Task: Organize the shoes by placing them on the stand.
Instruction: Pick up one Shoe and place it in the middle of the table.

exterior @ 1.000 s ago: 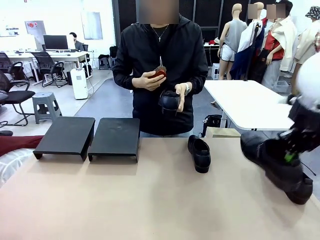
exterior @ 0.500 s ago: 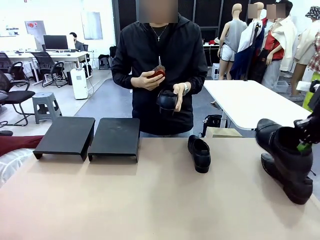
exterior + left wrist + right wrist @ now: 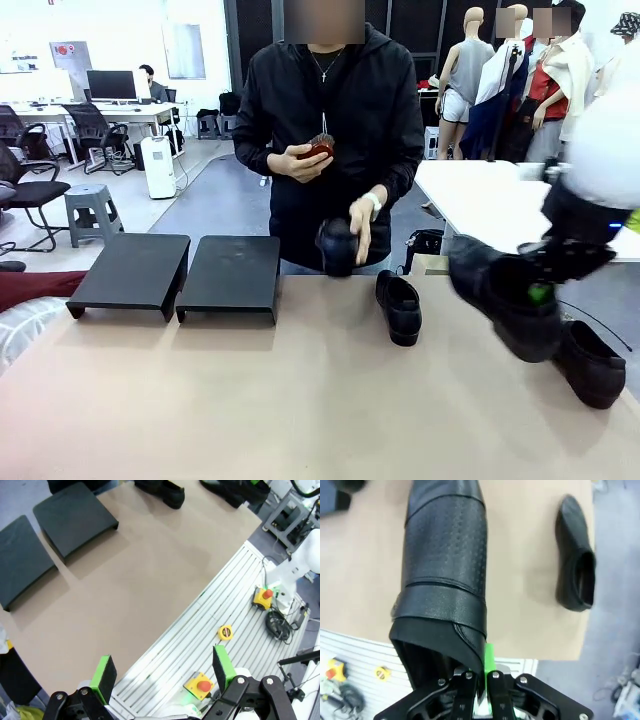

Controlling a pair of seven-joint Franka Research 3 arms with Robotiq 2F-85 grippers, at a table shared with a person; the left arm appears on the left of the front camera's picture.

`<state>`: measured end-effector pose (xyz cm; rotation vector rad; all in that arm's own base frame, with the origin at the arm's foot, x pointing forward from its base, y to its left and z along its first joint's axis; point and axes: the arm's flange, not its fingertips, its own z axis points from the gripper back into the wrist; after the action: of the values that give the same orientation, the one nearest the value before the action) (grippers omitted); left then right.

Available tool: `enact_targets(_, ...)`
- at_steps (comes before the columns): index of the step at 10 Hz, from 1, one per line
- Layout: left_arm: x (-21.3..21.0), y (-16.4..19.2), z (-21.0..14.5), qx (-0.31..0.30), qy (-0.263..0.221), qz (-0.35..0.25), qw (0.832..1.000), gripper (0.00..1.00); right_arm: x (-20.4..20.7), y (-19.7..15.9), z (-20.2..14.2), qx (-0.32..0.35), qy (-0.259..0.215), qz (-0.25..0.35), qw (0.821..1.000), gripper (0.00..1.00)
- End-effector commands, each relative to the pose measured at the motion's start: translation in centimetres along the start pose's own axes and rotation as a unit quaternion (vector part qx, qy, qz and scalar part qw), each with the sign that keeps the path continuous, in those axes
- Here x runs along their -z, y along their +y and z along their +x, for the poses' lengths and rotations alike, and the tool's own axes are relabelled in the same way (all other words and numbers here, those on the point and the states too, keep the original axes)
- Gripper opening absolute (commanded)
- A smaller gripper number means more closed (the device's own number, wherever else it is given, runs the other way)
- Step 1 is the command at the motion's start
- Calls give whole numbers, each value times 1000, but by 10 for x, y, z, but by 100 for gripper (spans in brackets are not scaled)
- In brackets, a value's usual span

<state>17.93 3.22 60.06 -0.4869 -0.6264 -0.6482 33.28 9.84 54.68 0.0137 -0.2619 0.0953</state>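
Note:
My right gripper is shut on the collar of a tall black shoe and holds it tilted above the table's right side. In the right wrist view that shoe hangs from the gripper, toe pointing away. Its match lies on the table below and to the right, also seen as a shoe in the right wrist view. A low loafer rests mid-table. The person holds another loafer at the far edge. Two black stands sit at the far left. My left gripper is open, high over the table's near edge.
The person's other hand holds a small reddish object. In the left wrist view a slatted metal bench borders the table, carrying yellow emergency-stop boxes and a yellow tape measure. A white table stands behind at the right.
My right gripper swung out to the right, then carried the tall shoe left and up, uncovering its match on the table. The person lowered the loafer toward the far edge.

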Motion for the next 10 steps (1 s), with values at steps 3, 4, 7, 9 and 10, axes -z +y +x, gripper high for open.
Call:
enact_targets(3,-1,1,1,0,-4,-5,1000,100,-29,-78,-20,46,-46,42,997,0)
enact_targets(4,-1,1,1,0,-4,-5,1000,100,-37,-108,-43,74,-75,79,991,0)
enact_targets(7,-1,1,1,0,-4,-5,1000,100,-26,-164,-82,335,-39,-23,941,0)
enact_targets(9,-1,1,1,0,-4,-5,1000,100,-22,-155,-81,317,-49,-17,947,0)
enact_targets(10,-1,1,1,0,-4,-5,1000,100,-24,-138,-74,252,-66,41,965,0)
